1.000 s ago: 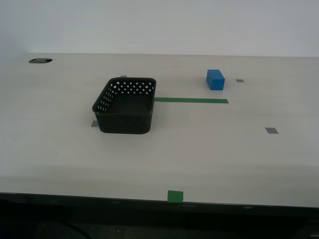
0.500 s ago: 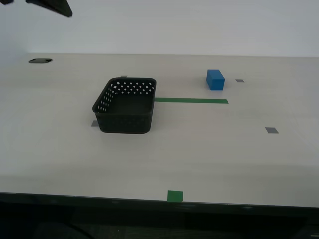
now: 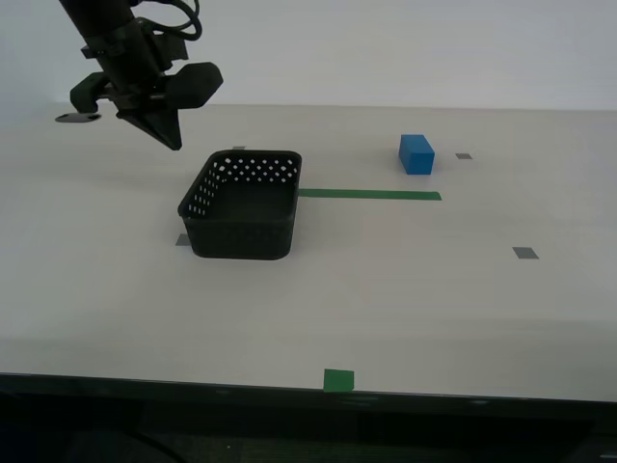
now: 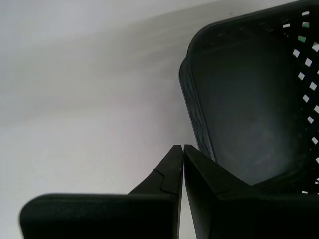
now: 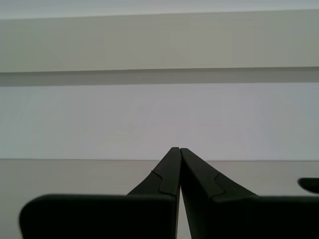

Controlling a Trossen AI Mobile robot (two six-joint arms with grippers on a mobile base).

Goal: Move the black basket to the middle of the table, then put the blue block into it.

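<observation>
While my second claw hangs in the air near the far corner of the black basket on the exterior view's left, its two fingers are pressed together to a point and grip nothing. Its wrist view shows the same closed tips just beside the basket's outer wall and rim, with bare desk under them. The basket stands upright on the desk, open side up, with rows of small diamond-shaped holes in its walls. Its corner on the exterior view's right touches the end of the green tape strip, which runs off toward the exterior view's right. The blue block sits on the desk just beyond the far end of that strip, well apart from the basket. A green square mark lies at the near edge of the desk, and a small grey square lies toward the exterior view's right. My first claw is pinched closed and empty too, facing a pale, bare surface; it does not show in the exterior view.
</observation>
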